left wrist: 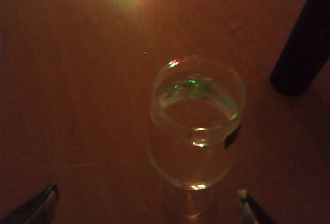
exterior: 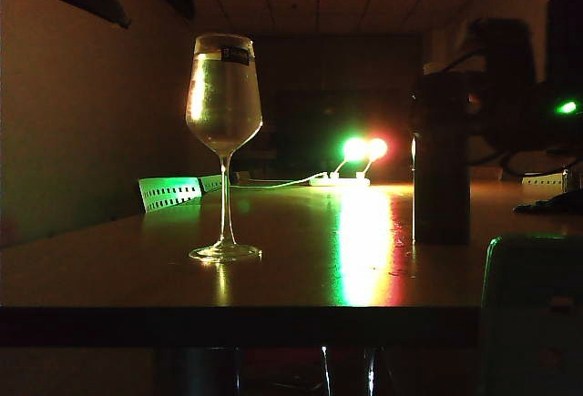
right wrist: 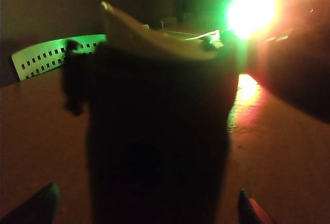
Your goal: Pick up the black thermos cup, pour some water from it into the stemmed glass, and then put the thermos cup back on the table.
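Glass (exterior: 224,105) holds water, flask (exterior: 441,164) stands on the table (exterior: 301,269), so you back the right gripper (right wrist: 147,211), jaws wide, clear; left gripper (left wrist: 147,206) hovers wide above the glass.

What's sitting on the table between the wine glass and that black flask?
Nothing. In the exterior view the table between the stemmed glass and the black thermos cup is bare wood with light reflections; the left wrist view agrees.
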Tool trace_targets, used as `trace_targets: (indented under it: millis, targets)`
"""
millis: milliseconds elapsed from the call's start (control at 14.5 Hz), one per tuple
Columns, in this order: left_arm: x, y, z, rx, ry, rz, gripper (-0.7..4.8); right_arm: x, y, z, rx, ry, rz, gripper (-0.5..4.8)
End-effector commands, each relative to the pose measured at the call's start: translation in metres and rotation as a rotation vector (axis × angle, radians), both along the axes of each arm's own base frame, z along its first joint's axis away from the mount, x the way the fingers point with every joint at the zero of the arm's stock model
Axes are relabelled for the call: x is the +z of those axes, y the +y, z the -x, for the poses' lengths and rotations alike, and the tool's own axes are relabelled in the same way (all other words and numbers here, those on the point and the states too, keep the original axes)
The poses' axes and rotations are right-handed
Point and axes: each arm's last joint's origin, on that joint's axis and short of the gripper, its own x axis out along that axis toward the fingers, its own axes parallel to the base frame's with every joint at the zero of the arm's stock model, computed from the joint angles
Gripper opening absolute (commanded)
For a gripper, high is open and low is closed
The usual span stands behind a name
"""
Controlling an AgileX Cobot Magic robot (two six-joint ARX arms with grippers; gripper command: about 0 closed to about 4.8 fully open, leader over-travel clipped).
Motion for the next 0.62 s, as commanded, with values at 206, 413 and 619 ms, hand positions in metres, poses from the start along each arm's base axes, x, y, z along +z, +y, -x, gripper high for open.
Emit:
trace_targets:
  millis: [206, 413, 619]
  targets:
    - [0.022, 0.013, 0.023, 0.001, -0.082, 0.043, 4.79, 0.033, -0.01, 0.042, 0.004, -0.052, -0.01, 4.79]
    - [0.039, 0.035, 0.06, 0.001, -0.12, 0.07, 4.79, 0.08, -0.018, 0.085, 0.06, -0.025, 0.004, 4.79]
    - [0.048, 0.053, 0.096, -0.075, -0.112, 0.139, 4.79, 0.122, -0.029, 0.137, 0.095, -0.128, -0.016, 4.79]
